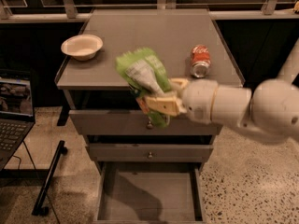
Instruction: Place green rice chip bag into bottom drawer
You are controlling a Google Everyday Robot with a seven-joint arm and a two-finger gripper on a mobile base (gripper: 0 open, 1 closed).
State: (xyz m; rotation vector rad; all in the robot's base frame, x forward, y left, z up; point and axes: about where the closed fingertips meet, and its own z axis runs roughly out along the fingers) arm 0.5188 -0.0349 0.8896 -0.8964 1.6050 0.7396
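The green rice chip bag (142,76), crumpled light green with white label patches, hangs in the air in front of the cabinet's top edge and top drawer. My gripper (161,101) is shut on the bag's lower part, coming in from the right on a white arm (243,108). The bottom drawer (148,192) is pulled out below, a grey tray with an empty floor; the bag is well above it.
A white bowl (82,46) sits on the cabinet top (149,31) at the left, a red soda can (200,60) lies at the right. Two shut drawers with round knobs (150,155) are above the open one. A laptop (13,108) and a black stand leg (49,181) are at the left.
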